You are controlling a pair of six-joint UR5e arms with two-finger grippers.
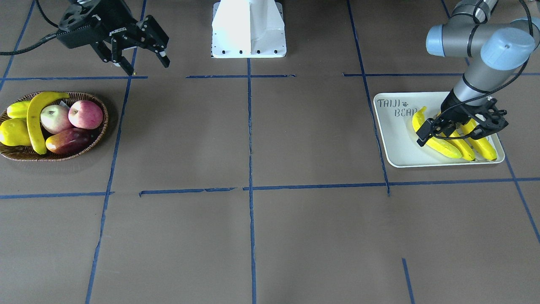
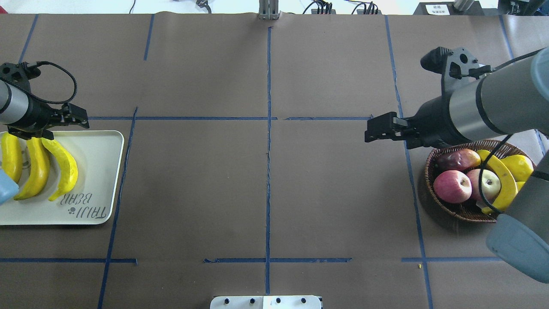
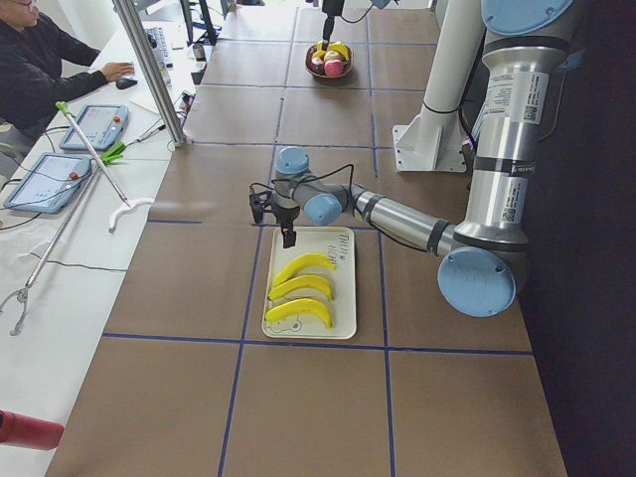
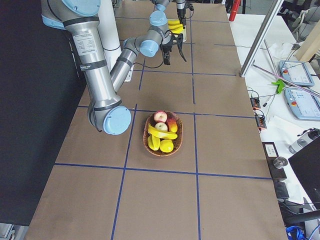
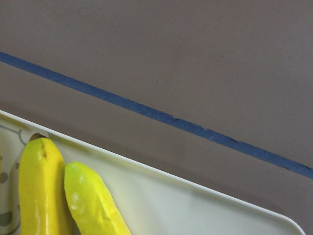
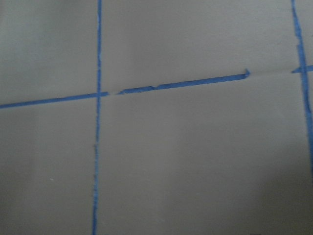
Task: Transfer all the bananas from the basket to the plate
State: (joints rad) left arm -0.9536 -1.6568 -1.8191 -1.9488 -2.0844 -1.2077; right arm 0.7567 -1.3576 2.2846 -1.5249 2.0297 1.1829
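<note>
Three bananas (image 1: 443, 145) lie side by side on the plate (image 1: 396, 147), also seen from overhead (image 2: 38, 171). My left gripper (image 1: 453, 133) hovers just above their far ends, open and empty; the left wrist view shows two banana tips (image 5: 41, 186) and the plate rim (image 5: 195, 193). One banana (image 1: 36, 122) lies across the fruit in the basket (image 1: 25, 157); from overhead the banana (image 2: 504, 180) is partly hidden by my right arm. My right gripper (image 1: 143, 61) is open and empty, raised over the table beside the basket, toward the robot base.
The basket also holds two apples (image 1: 84, 114), a dark red fruit (image 1: 67, 141), a stubby yellow pear-shaped fruit (image 1: 12, 133) and a short yellow-green fruit (image 1: 17, 109). The white robot base (image 1: 249, 29) stands at the table's edge. Blue tape lines cross the brown table.
</note>
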